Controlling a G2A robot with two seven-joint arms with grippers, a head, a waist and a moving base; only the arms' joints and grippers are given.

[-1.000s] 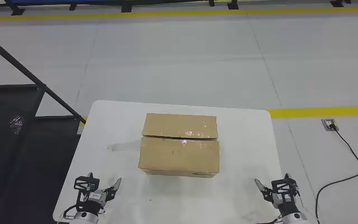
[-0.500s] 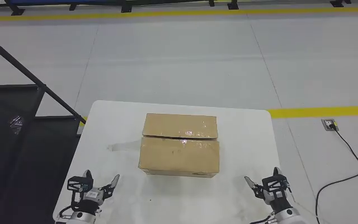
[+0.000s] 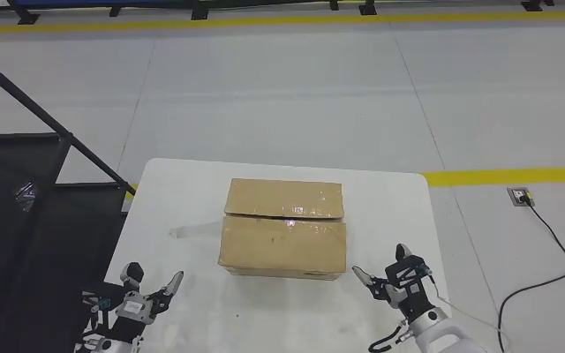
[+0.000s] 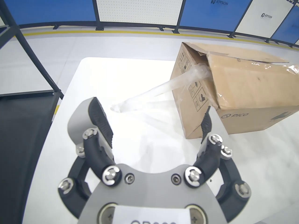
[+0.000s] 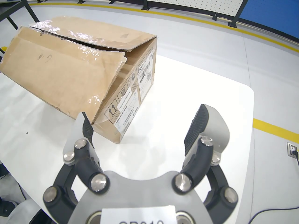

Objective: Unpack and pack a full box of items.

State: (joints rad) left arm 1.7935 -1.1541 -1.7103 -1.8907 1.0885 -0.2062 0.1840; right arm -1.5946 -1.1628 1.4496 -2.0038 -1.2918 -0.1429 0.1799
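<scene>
A brown cardboard box (image 3: 283,228) sits in the middle of the white table (image 3: 388,203), its top flaps folded down with a narrow gap between them. A strip of clear tape (image 4: 154,92) hangs off one end of the box (image 4: 236,89) and trails onto the table. My left gripper (image 3: 152,284) is open near the table's front left corner, apart from the box. My right gripper (image 3: 381,267) is open near the front right, a short way from the box's near corner (image 5: 118,138). Nothing is between the fingers of either gripper (image 4: 154,115) (image 5: 142,120).
A black frame and dark mat (image 3: 35,221) stand left of the table. Yellow floor lines (image 3: 494,176) run behind and to the right. A wall socket with a cable (image 3: 521,196) lies on the floor at the right. Bare table surface surrounds the box.
My right gripper has moved left and forward toward the box's front right corner. My left gripper has risen and shifted slightly left and forward near the table's front edge.
</scene>
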